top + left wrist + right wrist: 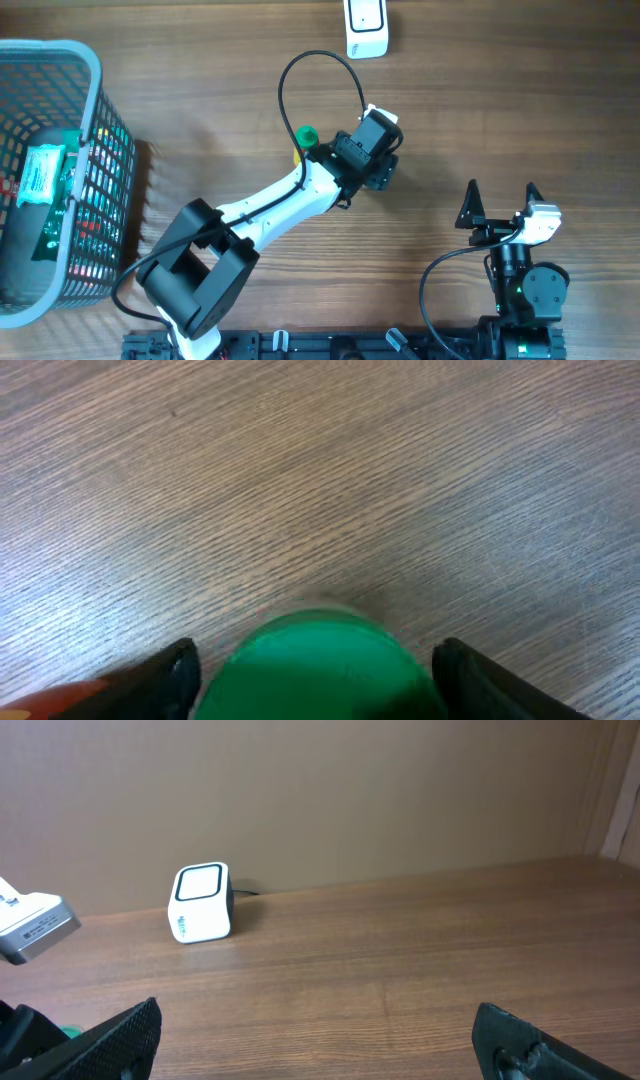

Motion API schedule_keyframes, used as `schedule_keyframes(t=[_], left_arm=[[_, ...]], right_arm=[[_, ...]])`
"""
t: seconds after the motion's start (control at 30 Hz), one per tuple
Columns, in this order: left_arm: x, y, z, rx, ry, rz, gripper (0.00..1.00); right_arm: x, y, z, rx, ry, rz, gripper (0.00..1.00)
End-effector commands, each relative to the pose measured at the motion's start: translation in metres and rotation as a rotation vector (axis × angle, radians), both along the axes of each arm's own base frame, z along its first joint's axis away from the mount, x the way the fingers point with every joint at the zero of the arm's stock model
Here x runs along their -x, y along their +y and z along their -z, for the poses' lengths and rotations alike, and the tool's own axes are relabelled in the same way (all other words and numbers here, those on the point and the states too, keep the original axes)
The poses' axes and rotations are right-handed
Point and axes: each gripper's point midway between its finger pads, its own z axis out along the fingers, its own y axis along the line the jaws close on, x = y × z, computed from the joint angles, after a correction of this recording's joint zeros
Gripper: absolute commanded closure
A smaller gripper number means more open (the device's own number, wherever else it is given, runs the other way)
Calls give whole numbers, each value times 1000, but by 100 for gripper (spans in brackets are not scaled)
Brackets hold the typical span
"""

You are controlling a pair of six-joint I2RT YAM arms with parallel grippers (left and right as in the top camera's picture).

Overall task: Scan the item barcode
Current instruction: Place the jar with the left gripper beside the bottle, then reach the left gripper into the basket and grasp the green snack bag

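The green-capped item (307,135) is near the middle of the table (500,100), just beside the wrist of the left arm. Most of it is hidden under the arm, and only the round cap and a small yellow part below it can be seen from above. In the left wrist view the green lid of another item fills the space between the two fingers of the left gripper (315,652). The fingers stand very close on each side of it. I cannot tell whether they press on it or are only around it, because the contact places are at the lower edge of the picture. The right gripper (500,200) is well apart, near its own base, with its fingers spread wide and nothing between them. The white scanner (365,25) stands at the far edge of the table, with free wood between it and the item. The blue basket (95,120) with other goods is at the far left. I judge the item to be a small plastic bottle or tube: light, rather stiff, not fragile. The cap looks smooth and round, so it may slip or turn in a narrow grip. It seems better to hold the body below the cap, on two sides without print, so that the barcode stays uncovered for the scanner. The barcode itself is not visible here
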Motion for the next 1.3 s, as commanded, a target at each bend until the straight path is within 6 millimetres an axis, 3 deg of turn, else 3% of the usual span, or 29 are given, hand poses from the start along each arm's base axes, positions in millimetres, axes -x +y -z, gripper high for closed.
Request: schedule_keyframes(t=[0.0, 0.2, 0.4, 0.5, 0.57, 0.63, 0.67, 0.77, 0.9, 1.0, 1.13, 1.27], left_arm=[[-4, 2, -2, -10, -20, -6, 20], [-7, -1, -15, 17, -46, -5, 18], [-20, -14, -108, 159, -196, -4, 16], [-19, -4, -152, 197, -275, -24, 16], [-11, 14, -185, 176, -342, -26, 16], [-3, 45, -215, 140, -411, -100, 15], [0, 77, -238, 94, -478, -192, 14], [4, 162, -278, -55, -611, -424, 12], [16, 293, -306, -102, -654, -805, 9], [37, 381, -302, 32, -597, -1086, 7], [69, 459, -271, 236, -453, -1394, 6], [104, 515, -226, 306, -282, -1671, 6]], right_arm=[[0, -3, 0, 12, -1, 17, 0], [0, -3, 0, 12, -1, 17, 0], [0, -3, 0, 13, -1, 17, 0], [0, -3, 0, 13, -1, 17, 0], [0, -3, 0, 13, -1, 17, 0], [0, -3, 0, 13, -1, 17, 0], [0, -3, 0, 12, -1, 17, 0], [0, -3, 0, 13, -1, 17, 0], [0, -3, 0, 12, -1, 17, 0], [0, -3, 0, 12, -1, 17, 0], [0, -3, 0, 13, -1, 17, 0], [0, -3, 0, 12, -1, 17, 0]])
